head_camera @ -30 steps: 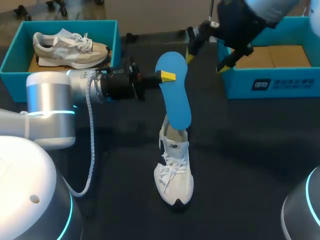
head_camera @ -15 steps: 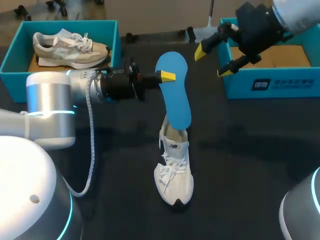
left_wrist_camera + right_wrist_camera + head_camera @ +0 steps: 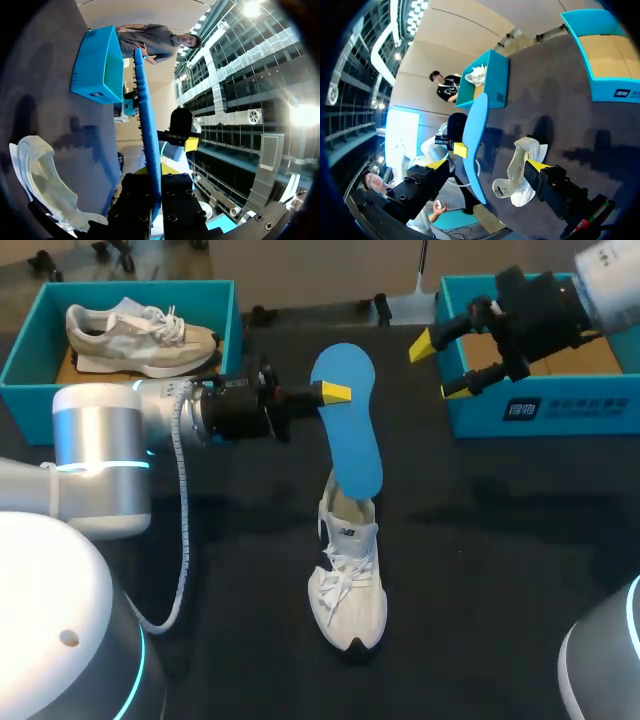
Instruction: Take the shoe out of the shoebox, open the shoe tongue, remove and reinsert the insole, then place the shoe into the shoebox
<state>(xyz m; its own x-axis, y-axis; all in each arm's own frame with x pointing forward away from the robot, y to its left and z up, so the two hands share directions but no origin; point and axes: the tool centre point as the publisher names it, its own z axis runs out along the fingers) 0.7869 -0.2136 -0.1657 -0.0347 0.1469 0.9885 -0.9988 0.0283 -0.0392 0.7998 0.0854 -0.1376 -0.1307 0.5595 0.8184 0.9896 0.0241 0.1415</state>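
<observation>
blue insole, white shoe, teal shoebox

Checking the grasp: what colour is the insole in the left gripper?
Bright blue; the insole shows best in the head view.

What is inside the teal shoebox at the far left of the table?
A grey and cream shoe fills most of the shoebox, resting on brown lining. The floor under the shoe is covered.
</observation>
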